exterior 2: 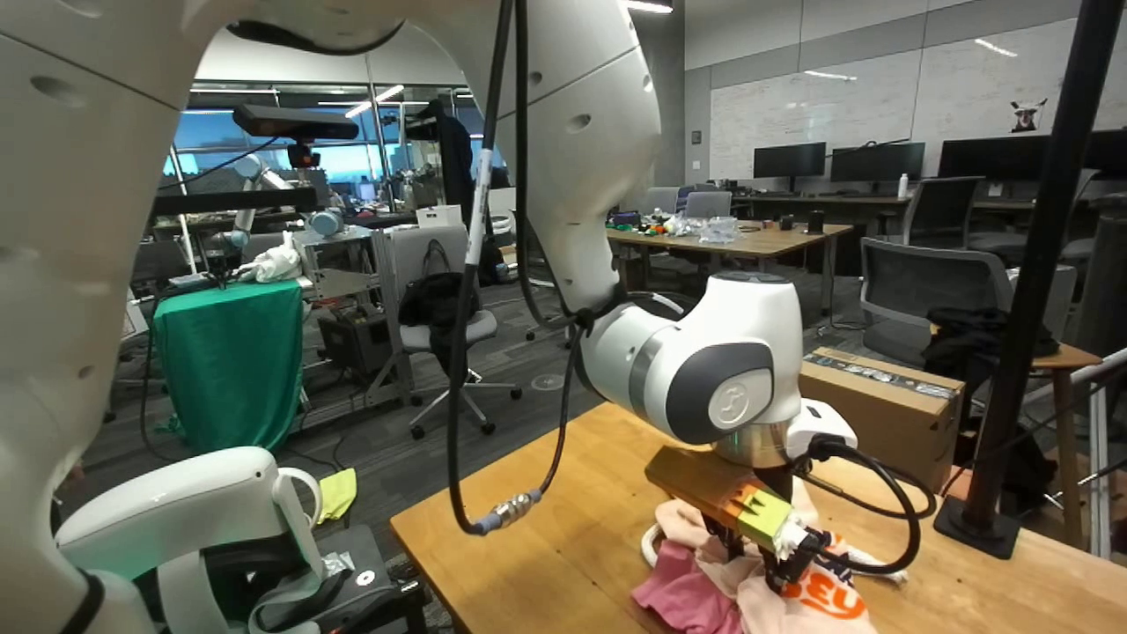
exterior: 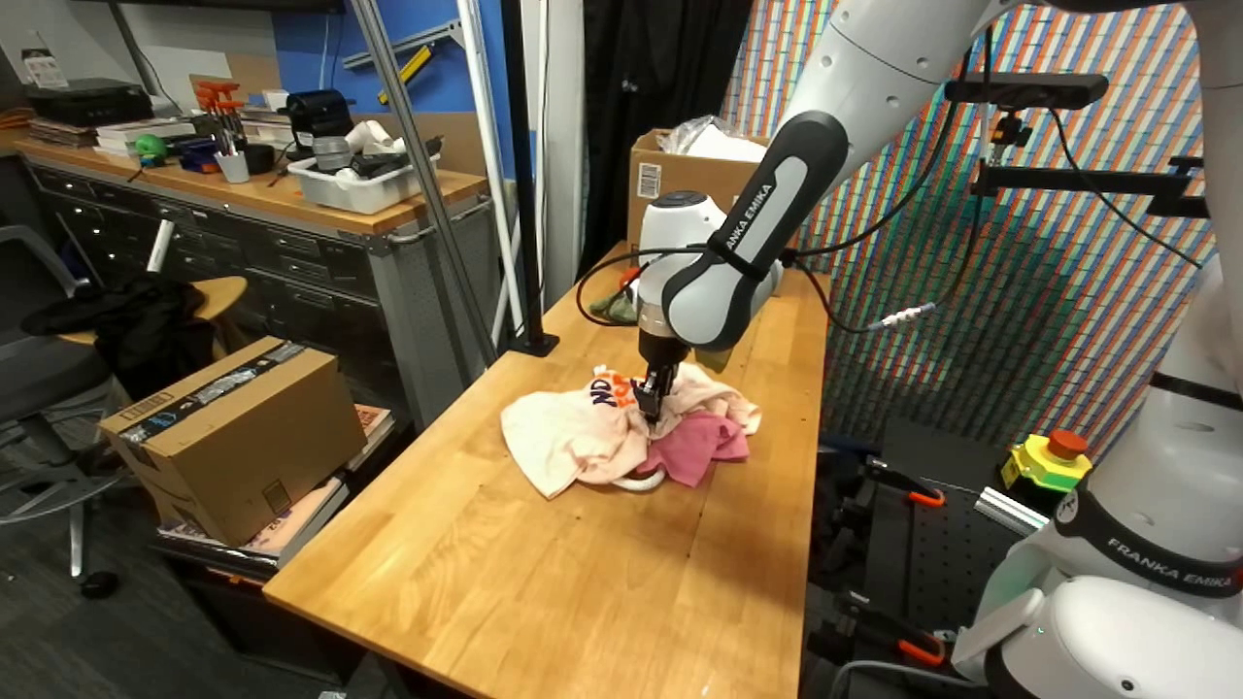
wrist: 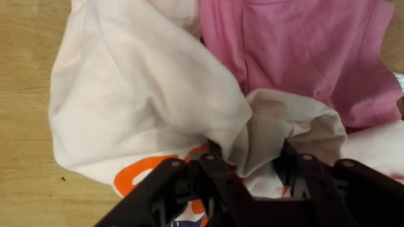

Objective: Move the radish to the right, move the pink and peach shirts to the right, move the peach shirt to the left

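Your tool (wrist: 249,153), jaws apart, straddles a gathered fold of the peach shirt (wrist: 151,94), likely light and limp, so pinch that ridge deeply.

1 bent arm (exterior: 814,170) — gripper (wrist: 250,151) downward, fingers (wrist: 284,162) apart

Peach shirt (exterior: 568,429), pink shirt (exterior: 694,449) on wooden table (exterior: 583,573)

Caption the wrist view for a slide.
The gripper straddles a bunched fold of the peach shirt, with the pink shirt beside it on a wooden table.
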